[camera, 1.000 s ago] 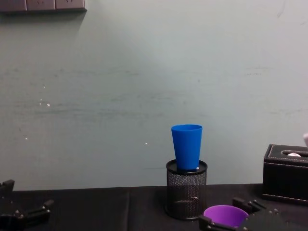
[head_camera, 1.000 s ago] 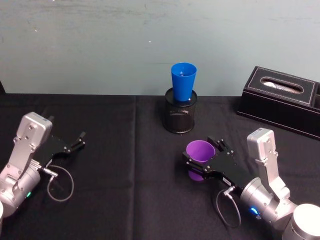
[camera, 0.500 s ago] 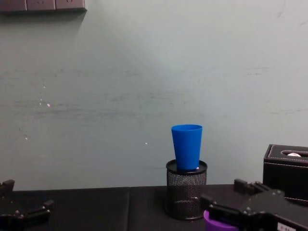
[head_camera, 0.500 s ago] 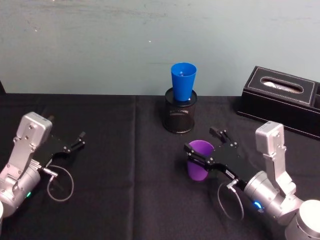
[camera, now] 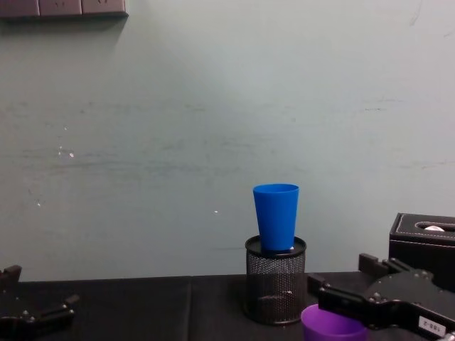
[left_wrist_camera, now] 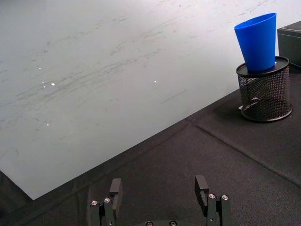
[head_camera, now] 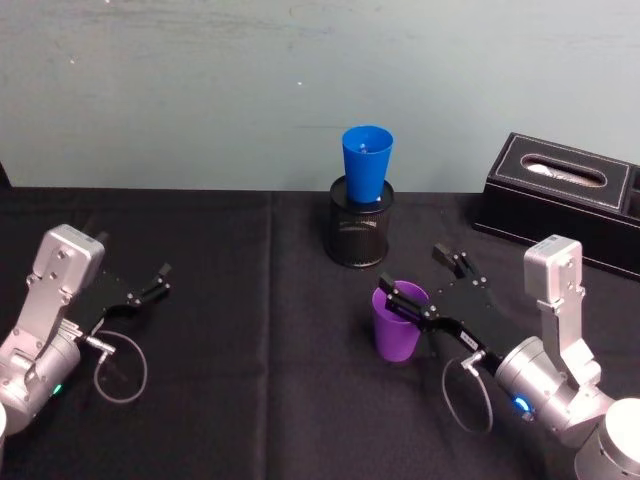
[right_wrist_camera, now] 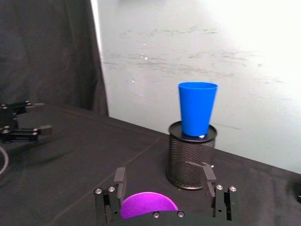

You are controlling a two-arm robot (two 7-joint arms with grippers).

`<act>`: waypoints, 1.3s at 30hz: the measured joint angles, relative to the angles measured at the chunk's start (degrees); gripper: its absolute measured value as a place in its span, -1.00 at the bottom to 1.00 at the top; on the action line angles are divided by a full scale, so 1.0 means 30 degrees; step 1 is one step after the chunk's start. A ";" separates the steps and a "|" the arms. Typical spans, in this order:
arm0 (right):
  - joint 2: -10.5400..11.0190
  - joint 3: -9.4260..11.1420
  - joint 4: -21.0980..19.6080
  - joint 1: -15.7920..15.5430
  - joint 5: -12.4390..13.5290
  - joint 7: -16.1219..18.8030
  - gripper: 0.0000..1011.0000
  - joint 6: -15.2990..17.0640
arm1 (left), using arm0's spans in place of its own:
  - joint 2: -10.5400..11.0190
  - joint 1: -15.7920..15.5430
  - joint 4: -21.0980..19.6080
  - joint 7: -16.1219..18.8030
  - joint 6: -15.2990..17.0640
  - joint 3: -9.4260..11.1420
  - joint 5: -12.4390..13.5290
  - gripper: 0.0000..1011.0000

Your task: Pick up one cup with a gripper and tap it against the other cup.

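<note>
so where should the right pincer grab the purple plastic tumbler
Across the upper wall, just under the rim, of the upright purple plastic tumbler, coming level from the robot's right where the open right pincer sits. The taper widens upward, resisting slip.

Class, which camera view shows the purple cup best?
The head view: the whole purple cup stands upright on the black cloth. The chest view shows its upper part at the bottom edge; the right wrist view shows part of its mouth.

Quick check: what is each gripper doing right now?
Left gripper: open, holding nothing, parked at the table's left.
Right gripper: open, beside the purple cup, not gripping it.
</note>
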 joint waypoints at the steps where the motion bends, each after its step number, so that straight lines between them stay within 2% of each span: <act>1: -0.0039 0.0074 -0.0004 -0.0024 -0.0085 -0.0159 0.98 -0.0030 | 0.0000 -0.0001 0.0000 0.0000 0.0000 0.0000 0.0001 1.00; 9: -0.0246 0.0478 0.0076 -0.0069 -0.0251 -0.0665 0.98 -0.0157 | 0.0001 -0.0001 0.0000 0.0000 0.0000 0.0001 0.0000 1.00; 18: -0.0528 0.1022 0.0782 0.0067 -0.0418 -0.1053 0.98 -0.0438 | 0.0000 0.0000 0.0001 0.0000 0.0000 0.0000 0.0001 1.00; 26: -0.0798 0.1774 0.1050 0.0150 -0.0613 -0.1794 0.98 -0.0470 | -0.0001 0.0000 0.0000 0.0000 0.0000 0.0001 -0.0001 1.00; 39: -0.1269 0.2598 0.1562 0.0147 -0.1457 -0.2796 0.98 -0.0236 | 0.0000 0.0000 0.0000 -0.0001 0.0000 0.0001 0.0000 1.00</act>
